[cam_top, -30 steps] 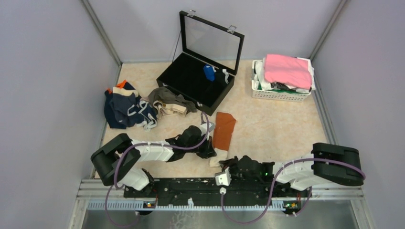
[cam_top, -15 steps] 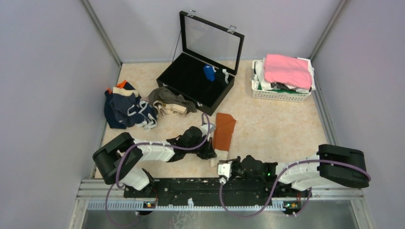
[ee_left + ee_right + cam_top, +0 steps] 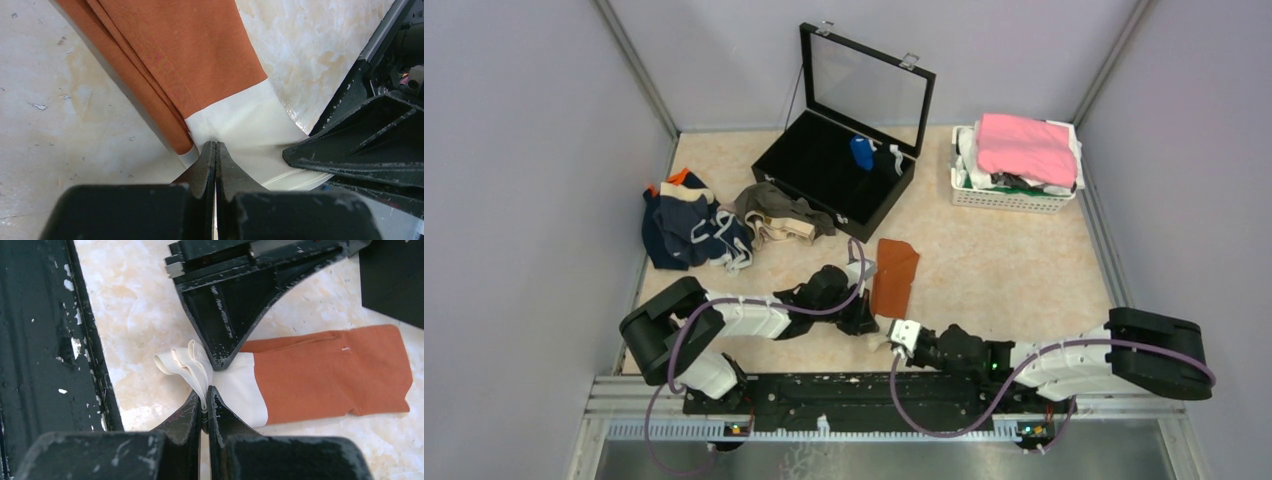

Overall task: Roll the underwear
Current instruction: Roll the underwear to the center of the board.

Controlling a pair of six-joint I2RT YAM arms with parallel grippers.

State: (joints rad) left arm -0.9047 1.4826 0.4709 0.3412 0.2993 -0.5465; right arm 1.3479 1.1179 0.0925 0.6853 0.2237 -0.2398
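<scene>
One piece is in work. On the table point(image 3: 1004, 270), the folded rust-orange underwear point(image 3: 894, 272) lies a little toward 6 o'clock from the centre, its white waistband point(image 3: 239, 390) at the 6 o'clock end. The left gripper point(image 3: 215, 146) and the right gripper point(image 3: 205, 391) both pinch this band. I think they should roll it together toward 12 o'clock, tight and even.

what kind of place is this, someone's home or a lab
Most likely a robot lab workcell, not a home: plain grey panels box in the tabletop, two arms are bolted to a rail, and clothes fill a white basket.
</scene>
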